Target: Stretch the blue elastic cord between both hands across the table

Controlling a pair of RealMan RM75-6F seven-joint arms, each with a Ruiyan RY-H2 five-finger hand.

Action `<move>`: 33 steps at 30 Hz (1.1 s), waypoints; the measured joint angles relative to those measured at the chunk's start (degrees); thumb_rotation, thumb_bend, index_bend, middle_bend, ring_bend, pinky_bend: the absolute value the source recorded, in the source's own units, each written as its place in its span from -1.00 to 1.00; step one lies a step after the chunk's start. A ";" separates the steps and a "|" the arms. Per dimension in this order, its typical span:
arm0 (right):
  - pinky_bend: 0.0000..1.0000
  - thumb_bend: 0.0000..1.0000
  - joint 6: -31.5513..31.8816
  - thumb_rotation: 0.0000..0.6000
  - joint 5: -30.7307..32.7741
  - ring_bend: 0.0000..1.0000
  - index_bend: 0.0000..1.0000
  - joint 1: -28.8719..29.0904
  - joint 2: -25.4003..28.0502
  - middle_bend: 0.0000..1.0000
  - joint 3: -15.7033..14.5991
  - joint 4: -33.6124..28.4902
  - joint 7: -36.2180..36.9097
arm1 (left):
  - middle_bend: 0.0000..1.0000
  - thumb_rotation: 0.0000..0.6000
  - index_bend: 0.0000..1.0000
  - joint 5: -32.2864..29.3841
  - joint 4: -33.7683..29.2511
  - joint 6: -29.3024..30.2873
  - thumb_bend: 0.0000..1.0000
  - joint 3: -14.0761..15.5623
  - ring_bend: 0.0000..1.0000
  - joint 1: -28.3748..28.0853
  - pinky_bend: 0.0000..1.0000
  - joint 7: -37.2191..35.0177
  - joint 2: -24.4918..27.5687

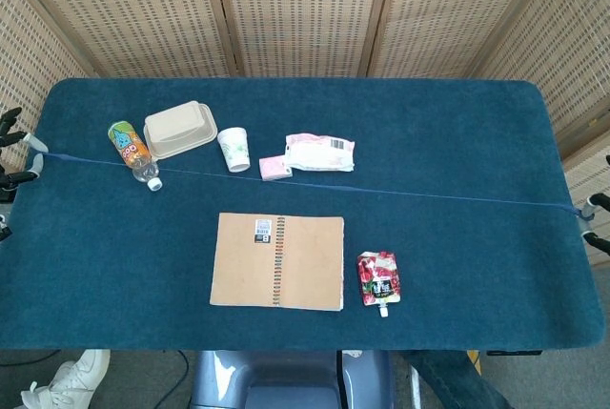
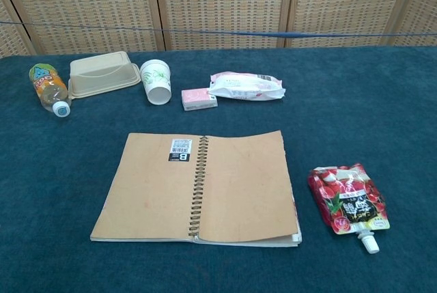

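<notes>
The blue elastic cord (image 1: 400, 190) runs taut in a thin line over the table, from the left edge to the right edge. My left hand (image 1: 11, 152) shows only as dark fingertips at the far left, where it holds one cord end. Only fingertips of my right hand (image 1: 597, 218) appear at the far right, just past the table edge, holding the other end. In the chest view the cord (image 2: 225, 32) crosses the top of the frame above the table, and neither hand shows there.
On the blue table (image 1: 457, 123), under or near the cord, lie a bottle (image 1: 131, 150), a beige lidded box (image 1: 179, 129), a paper cup (image 1: 234, 149), a pink packet (image 1: 320, 153) and a small pink box (image 1: 275, 167). Nearer me are an open notebook (image 1: 277, 260) and a red pouch (image 1: 379, 280).
</notes>
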 measured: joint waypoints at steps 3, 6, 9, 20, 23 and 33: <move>-1.00 0.70 0.05 1.00 0.46 -1.00 0.56 -1.42 -0.89 -0.79 -0.19 3.82 2.59 | -1.00 1.00 0.67 -0.28 -1.29 -0.32 0.05 -0.17 -1.00 -0.20 -1.00 1.56 1.28; -1.00 0.70 0.04 1.00 0.85 -1.00 0.56 -2.77 -1.88 -0.79 -0.35 7.68 4.58 | -1.00 1.00 0.67 -0.65 -2.87 -0.93 0.06 -0.33 -1.00 -0.39 -1.00 2.60 2.76; -1.00 0.70 -0.08 1.00 1.25 -1.00 0.56 -4.03 -2.99 -0.79 -0.41 11.35 6.25 | -1.00 1.00 0.67 -1.09 -3.94 -1.51 0.06 -0.46 -1.00 -0.57 -1.00 4.58 4.03; -1.00 0.70 -5.24 1.00 3.64 -1.00 0.56 -7.01 -7.00 -0.79 0.26 23.22 12.49 | -1.00 1.00 0.67 -4.86 -7.51 -4.91 0.06 -1.95 -1.00 -1.24 -1.00 9.75 7.97; -1.00 0.70 -7.97 1.00 4.48 -1.00 0.56 -7.57 -7.99 -0.79 0.71 26.47 14.18 | -1.00 1.00 0.67 -5.68 -7.65 -5.68 0.06 -2.33 -1.00 -1.27 -1.00 10.24 8.26; -1.00 0.69 -16.11 1.00 6.99 -1.00 0.56 -9.14 -9.54 -0.79 2.71 34.33 19.15 | -1.00 1.00 0.67 -6.43 -7.41 -6.38 0.06 -2.98 -1.00 -1.01 -1.00 10.47 8.66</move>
